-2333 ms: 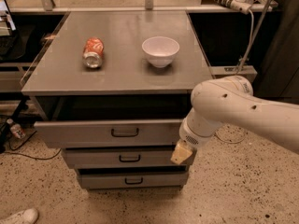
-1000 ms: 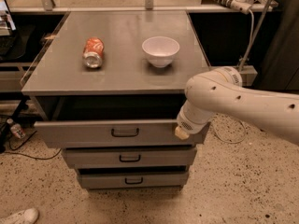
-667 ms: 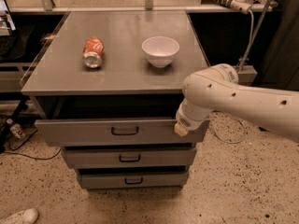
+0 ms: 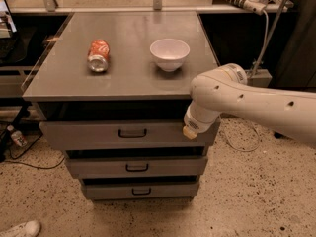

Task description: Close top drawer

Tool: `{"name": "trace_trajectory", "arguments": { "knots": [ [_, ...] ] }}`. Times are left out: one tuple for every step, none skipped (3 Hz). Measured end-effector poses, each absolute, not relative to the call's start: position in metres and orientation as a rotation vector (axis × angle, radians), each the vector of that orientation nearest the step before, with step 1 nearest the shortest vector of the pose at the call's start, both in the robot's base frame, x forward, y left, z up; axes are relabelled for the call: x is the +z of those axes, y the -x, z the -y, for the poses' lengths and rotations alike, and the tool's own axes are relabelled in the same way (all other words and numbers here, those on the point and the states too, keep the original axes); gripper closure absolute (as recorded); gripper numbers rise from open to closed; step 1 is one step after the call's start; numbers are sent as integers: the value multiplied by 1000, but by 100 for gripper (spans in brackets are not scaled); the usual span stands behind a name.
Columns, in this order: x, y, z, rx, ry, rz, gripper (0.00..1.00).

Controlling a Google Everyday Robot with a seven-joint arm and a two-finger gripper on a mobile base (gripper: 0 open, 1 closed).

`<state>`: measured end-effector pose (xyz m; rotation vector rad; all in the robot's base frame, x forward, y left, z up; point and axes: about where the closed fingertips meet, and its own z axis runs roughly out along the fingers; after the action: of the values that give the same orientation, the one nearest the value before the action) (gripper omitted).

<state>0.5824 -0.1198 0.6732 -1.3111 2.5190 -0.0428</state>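
Note:
The top drawer [image 4: 98, 135] is a wide grey metal drawer with a small dark handle [image 4: 132, 133] at its centre. It stands pulled out a short way under the cabinet top, with a dark gap above its front. My gripper [image 4: 189, 132] is at the end of the white arm [image 4: 256, 107], which reaches in from the right. It rests against the right end of the drawer's front panel. Only its yellowish tip shows.
On the grey cabinet top [image 4: 128, 78] lie a red soda can [image 4: 98, 55] on its side and a white bowl [image 4: 169, 54]. Two more grey drawers [image 4: 136, 168] sit below. A cable runs down at the right, and a white shoe [image 4: 19, 229] is on the floor.
My gripper has moved forward, towards the cabinet, at the top drawer's right end. The top drawer's front now sits a little further in.

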Motion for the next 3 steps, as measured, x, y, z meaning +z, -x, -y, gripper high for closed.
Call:
{"name": "trace_trajectory", "arguments": {
  "knots": [
    [673,-582,120,-43,1311,-2519,57],
    [673,-582,120,-43,1311,-2519,34],
    [673,-582,120,-43,1311,-2519,11]
  ]
}}
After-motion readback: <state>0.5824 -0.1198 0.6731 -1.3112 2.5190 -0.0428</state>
